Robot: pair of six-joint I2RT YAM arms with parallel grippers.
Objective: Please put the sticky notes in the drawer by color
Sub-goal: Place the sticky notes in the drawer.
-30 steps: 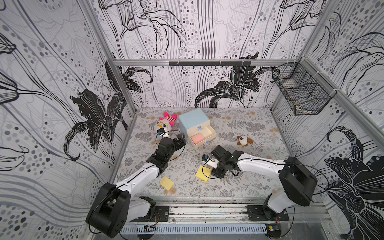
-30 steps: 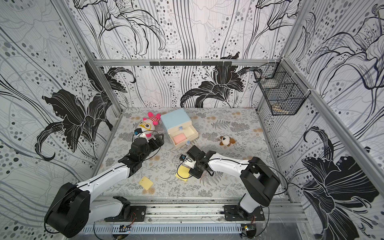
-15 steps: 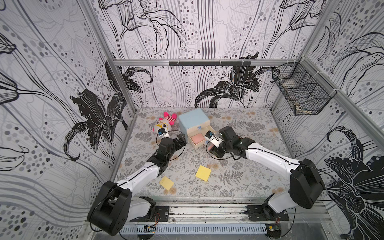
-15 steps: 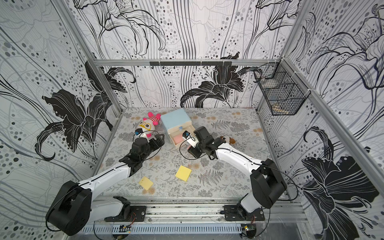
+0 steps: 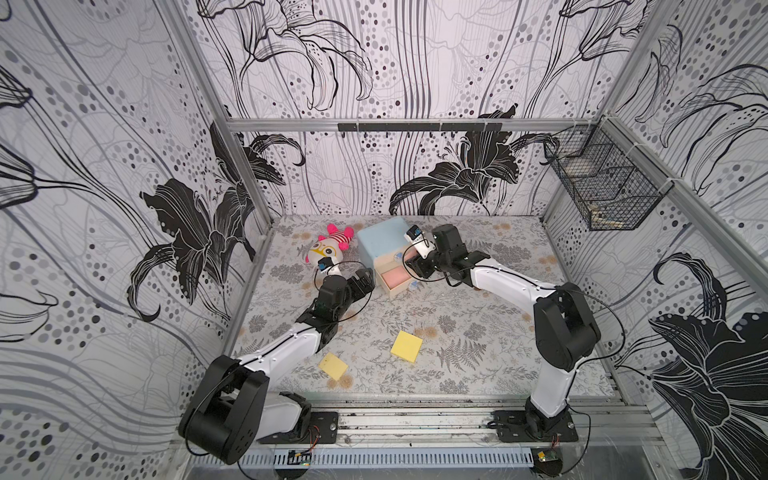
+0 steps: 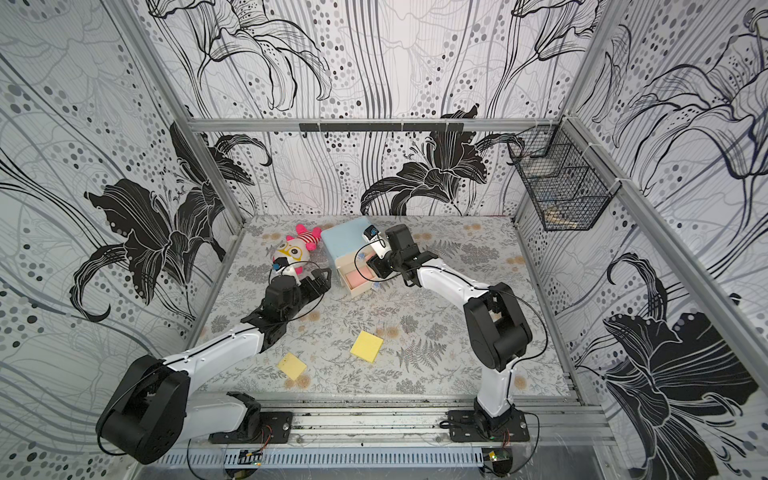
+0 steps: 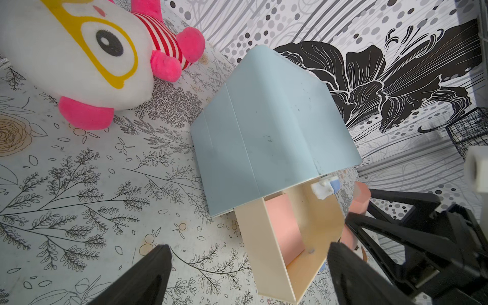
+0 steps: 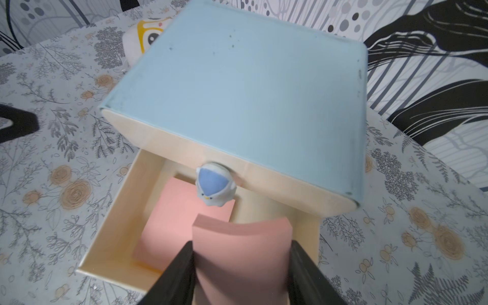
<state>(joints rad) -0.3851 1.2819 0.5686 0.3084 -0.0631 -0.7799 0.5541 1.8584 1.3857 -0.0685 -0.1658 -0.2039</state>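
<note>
**Pink pad at the open drawer**

Your right jaws are clamped on a bowed salmon-pink square paper sticky pad, over the front of the pulled-out cream drawer of the pale blue cube chest. A second pink pad lies flat inside. Your left jaws stand wide apart and empty, just beside that drawer. One yellow square pad and another yellow pad lie on the floral bench.

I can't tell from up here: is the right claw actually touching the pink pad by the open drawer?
Touching. The right wrist view shows the pink pad pinched in the right claw, pressed on both sides and bowed by the squeeze.
</note>
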